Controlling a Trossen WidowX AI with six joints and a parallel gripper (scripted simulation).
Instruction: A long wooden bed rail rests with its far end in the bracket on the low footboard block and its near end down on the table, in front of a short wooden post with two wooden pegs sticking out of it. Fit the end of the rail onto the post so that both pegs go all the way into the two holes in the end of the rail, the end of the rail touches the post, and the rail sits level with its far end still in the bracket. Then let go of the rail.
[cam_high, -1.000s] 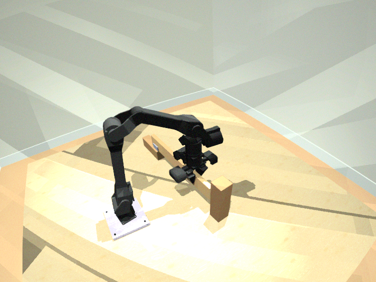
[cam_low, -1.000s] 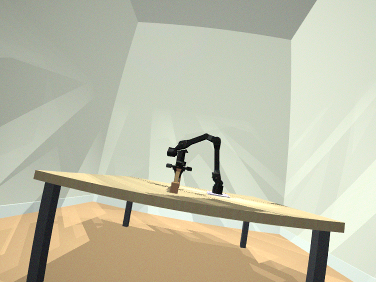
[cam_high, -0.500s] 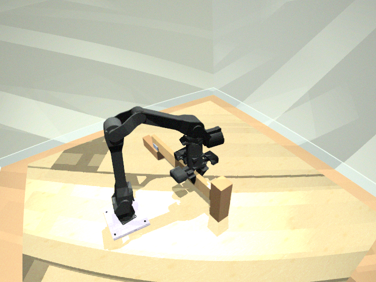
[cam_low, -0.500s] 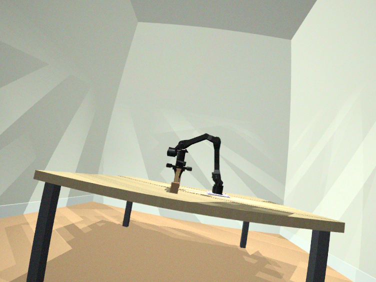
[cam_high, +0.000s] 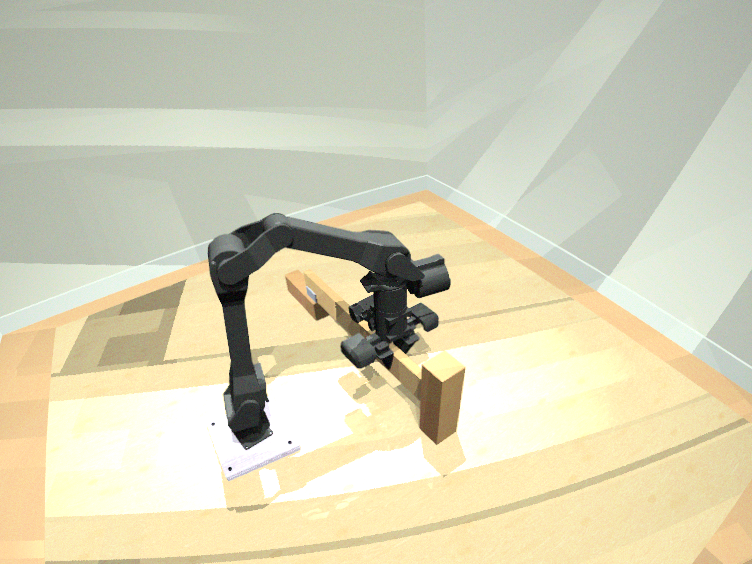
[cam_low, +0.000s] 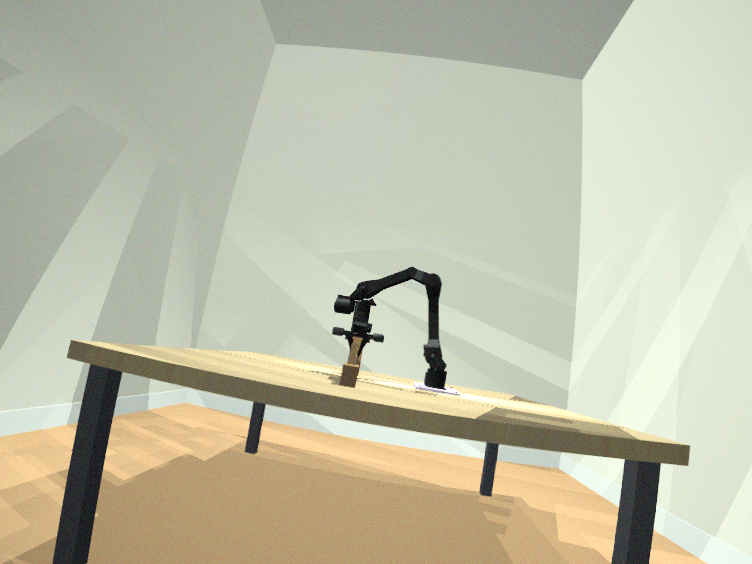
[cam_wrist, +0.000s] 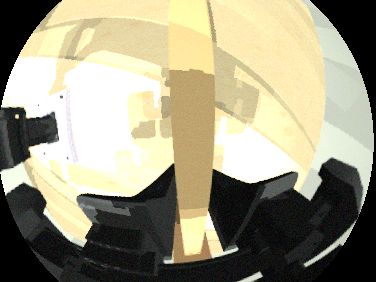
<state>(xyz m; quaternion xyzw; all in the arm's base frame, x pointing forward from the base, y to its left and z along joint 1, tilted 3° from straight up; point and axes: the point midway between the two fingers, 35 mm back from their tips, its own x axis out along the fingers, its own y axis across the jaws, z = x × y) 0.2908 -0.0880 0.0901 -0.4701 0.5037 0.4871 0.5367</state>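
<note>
The end effector (cam_high: 388, 350) is clamped down on the rail (cam_high: 355, 326), gripping it from above nearer the post end, one dark finger (cam_wrist: 136, 223) on each side in the wrist view. The arm (cam_high: 321, 237) reaches out from its white base plate (cam_high: 285, 452) and drops straight onto the wood. The rail runs from the low footboard block (cam_high: 301, 292), where a pale bracket (cam_high: 311, 293) sits at its far end, across to the post (cam_high: 442, 397). Its near end is right up at the post's upper part, off the surface (cam_high: 546, 424). Whether the pegs are fully in, the pictures cannot tell. From the exterior view the footboard block stands in front of the end effector.
</note>
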